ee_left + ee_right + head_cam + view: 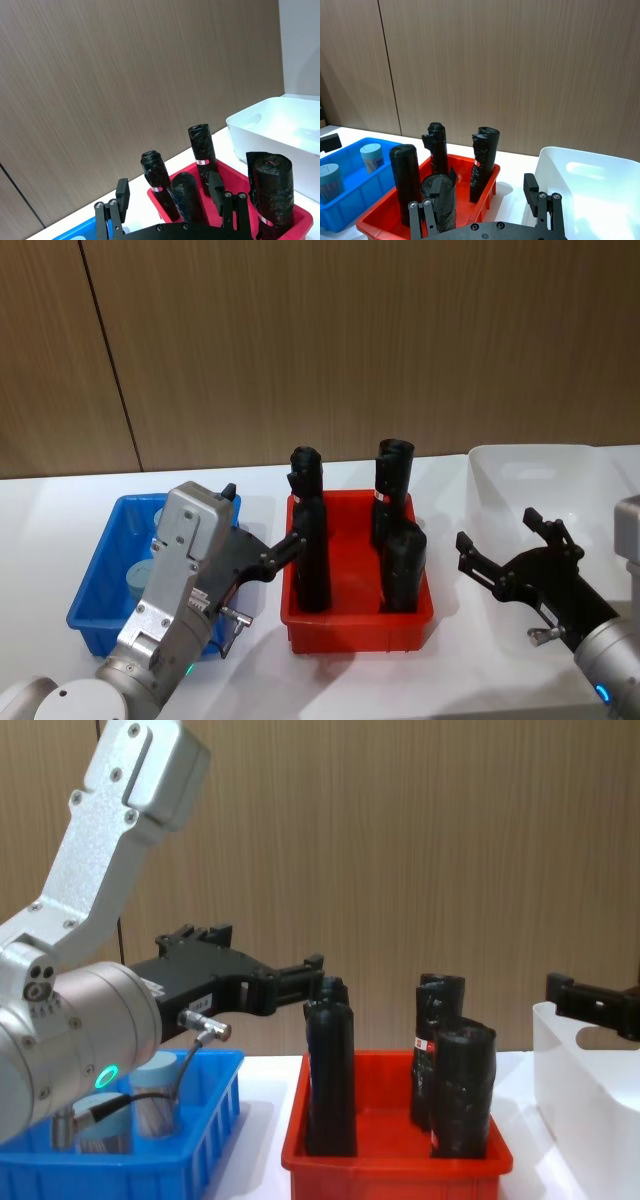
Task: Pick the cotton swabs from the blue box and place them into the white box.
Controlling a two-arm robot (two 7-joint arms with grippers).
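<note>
Your left gripper (264, 513) hangs spread and empty at the blue box's (100, 565) right edge. Centre it over one tub of cotton swabs (371, 152) inside and descend straight on its lid. Lift high: black rolls (310, 560) in the red bin (360, 632) stand between you and the white box (500, 475). The right gripper (497, 528), also agape, hovers by that box's left wall.

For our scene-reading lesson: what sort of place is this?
Likely a robotics lab bench: a blue box, red bin and white box lined up on a white table, wood panelling behind, left gripper by the blue box and right gripper by the white box.
</note>
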